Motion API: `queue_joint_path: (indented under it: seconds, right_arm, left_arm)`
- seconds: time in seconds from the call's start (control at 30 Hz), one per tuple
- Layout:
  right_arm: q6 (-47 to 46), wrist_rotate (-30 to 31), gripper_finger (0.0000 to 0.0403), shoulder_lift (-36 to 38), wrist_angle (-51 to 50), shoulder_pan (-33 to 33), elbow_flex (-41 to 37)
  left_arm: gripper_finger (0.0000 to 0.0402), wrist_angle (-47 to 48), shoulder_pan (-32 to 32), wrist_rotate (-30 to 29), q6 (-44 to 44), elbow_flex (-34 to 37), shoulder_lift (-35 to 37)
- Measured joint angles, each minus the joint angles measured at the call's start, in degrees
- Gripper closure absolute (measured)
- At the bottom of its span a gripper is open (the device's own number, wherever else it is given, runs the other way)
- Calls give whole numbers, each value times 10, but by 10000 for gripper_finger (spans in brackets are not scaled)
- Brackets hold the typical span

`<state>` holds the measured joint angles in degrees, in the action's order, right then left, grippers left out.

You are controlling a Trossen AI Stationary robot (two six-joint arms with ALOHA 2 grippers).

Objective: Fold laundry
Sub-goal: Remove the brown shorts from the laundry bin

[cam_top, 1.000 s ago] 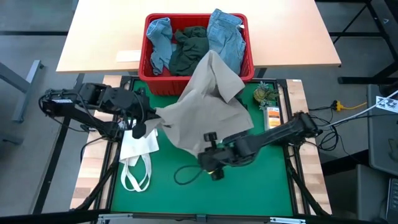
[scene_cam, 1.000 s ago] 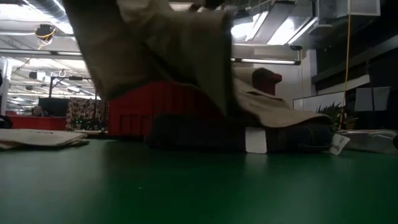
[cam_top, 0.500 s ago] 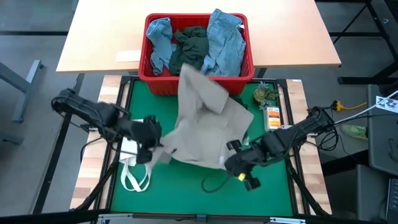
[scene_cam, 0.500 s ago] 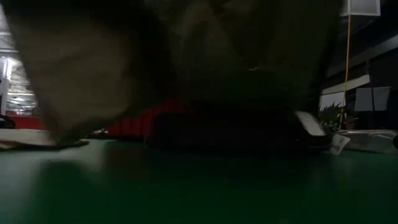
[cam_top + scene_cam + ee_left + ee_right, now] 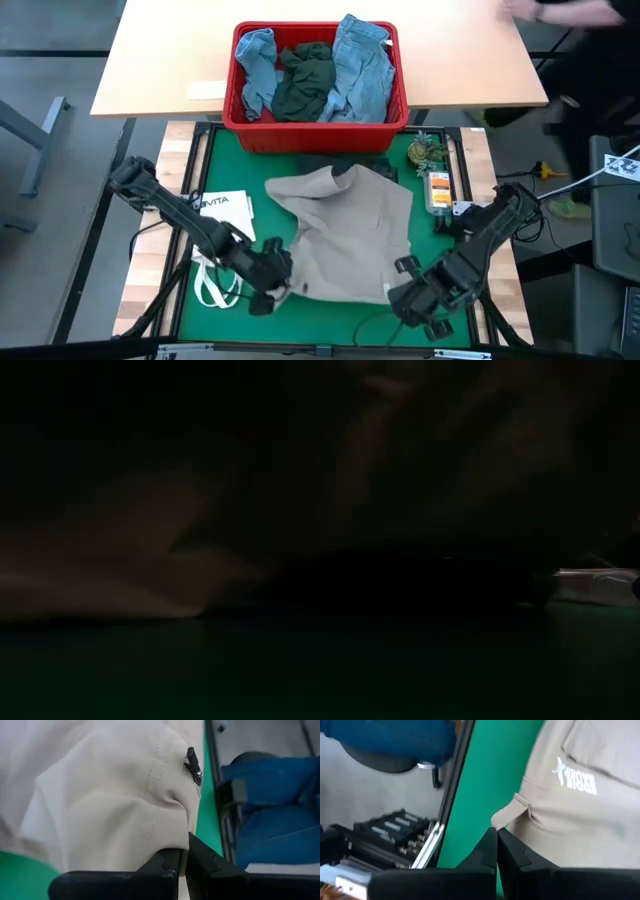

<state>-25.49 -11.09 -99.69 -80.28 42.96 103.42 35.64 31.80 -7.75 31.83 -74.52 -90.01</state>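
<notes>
Even, bright overhead light in the high view; the low view is nearly black; both wrist views are soft.

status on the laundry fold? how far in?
Early. Done: the beige garment is out of the red basket and spread on the green mat. In hand: the left hand and right hand each pinch its near edge, shut on cloth; no fold made. Left: the denim pieces and dark green piece sit in the basket.

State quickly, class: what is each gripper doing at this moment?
Left gripper: shut on the beige garment, at its near edge.
Right gripper: shut on the same garment's near edge.
</notes>
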Motion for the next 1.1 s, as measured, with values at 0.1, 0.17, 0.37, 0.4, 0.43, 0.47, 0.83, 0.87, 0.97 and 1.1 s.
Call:
queue_joint_path:
  seconds: [0.1, 0.17, 0.37, 0.4, 0.43, 0.47, 0.83, 0.87, 0.97, 1.1]
  right_arm:
    - [-42, -5, 402, -6, -35, 21, 0]
    - [-61, -5, 402, -6, -42, 32, 0]
    - [-103, -22, 402, -6, -33, 44, 0]
    - [-103, -27, 402, -6, -33, 44, 0]
    - [-104, -32, 402, -6, -34, 44, 0]
    - [-104, -35, 402, -6, -35, 44, 0]
    - [-105, -40, 402, -6, -35, 43, 0]
    - [-105, -40, 402, -6, -35, 43, 0]
    - [-105, -41, 402, -6, -35, 43, 0]
    - [-105, -41, 402, -6, -35, 43, 0]
  left_arm:
    - [395, -51, 5, 4, -4, 0, -29]
    - [395, -76, 6, 8, -4, 0, -45]
    - [379, -112, 10, 61, -4, 0, -71]
    - [372, -112, 10, 70, -2, 0, -73]
    - [364, -111, 10, 77, 6, 0, -74]
    - [355, -109, 10, 84, 14, 0, -75]
    - [247, -95, 10, 187, 53, 0, -76]
    - [241, -86, 13, 203, 56, 0, -76]
    - [229, -43, 24, 208, 67, 0, -76]
    - [225, 39, 43, 185, 102, 0, -76]
